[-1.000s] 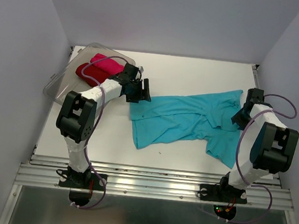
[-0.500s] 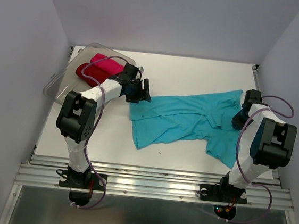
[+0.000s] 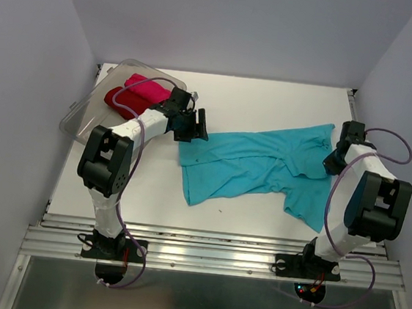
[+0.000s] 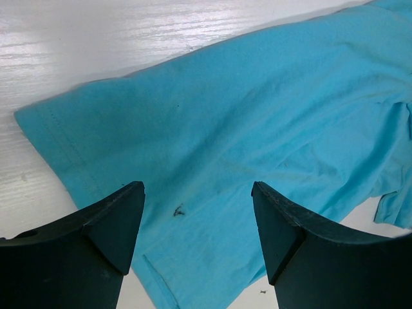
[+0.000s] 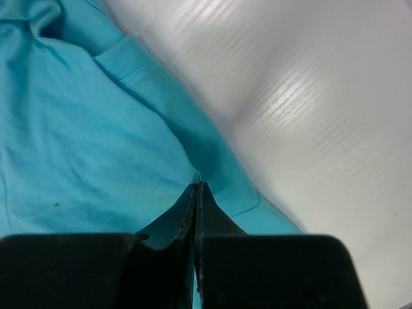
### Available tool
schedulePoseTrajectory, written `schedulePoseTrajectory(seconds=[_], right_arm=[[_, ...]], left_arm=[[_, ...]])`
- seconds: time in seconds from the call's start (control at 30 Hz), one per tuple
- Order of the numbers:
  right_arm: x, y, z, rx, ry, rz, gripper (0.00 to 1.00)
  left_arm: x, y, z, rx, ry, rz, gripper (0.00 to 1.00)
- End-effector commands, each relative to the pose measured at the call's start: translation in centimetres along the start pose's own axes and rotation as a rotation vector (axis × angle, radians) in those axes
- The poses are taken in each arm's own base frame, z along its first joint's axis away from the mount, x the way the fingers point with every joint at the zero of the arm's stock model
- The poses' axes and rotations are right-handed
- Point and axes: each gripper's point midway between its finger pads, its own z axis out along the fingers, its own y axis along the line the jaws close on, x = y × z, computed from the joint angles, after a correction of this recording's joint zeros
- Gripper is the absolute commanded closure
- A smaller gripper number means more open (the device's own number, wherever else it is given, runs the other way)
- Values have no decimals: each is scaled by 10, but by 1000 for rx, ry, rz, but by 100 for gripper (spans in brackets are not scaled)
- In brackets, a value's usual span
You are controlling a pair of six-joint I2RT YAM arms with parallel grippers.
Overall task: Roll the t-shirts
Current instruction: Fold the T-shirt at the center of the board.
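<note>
Right claw point(image 5: 196, 185) just pressed together, turquoise t-shirt point(image 5: 77, 141) edge pinched. Left claw point(image 4: 198, 188) kept spread above hem. Cloth judged ready for straightening.

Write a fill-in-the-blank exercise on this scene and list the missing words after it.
1. The left gripper hangs over the turquoise t-shirt with its jaws ___.
2. The right gripper is ___ on that shirt's edge.
3. The dark red t-shirt and the pink t-shirt lie at the table's far ___ corner.
Missing words: open; shut; left.
</note>
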Motion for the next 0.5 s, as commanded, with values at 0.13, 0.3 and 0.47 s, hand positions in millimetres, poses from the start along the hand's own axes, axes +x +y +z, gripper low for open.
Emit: schedulePoseTrajectory(seconds=[0.13,0.3,0.47], right_arm=[[-13,-18,-37,20,-82,42,99],[3,-28,-48,20,-58,50,99],[10,-35,-55,29,-56,47,99]], left_arm=[[-9,-10,-8,27,-30,29,22],[-10,-12,-8,33,-30,30,22],[-10,-13,-9,36,-32,31,22]])
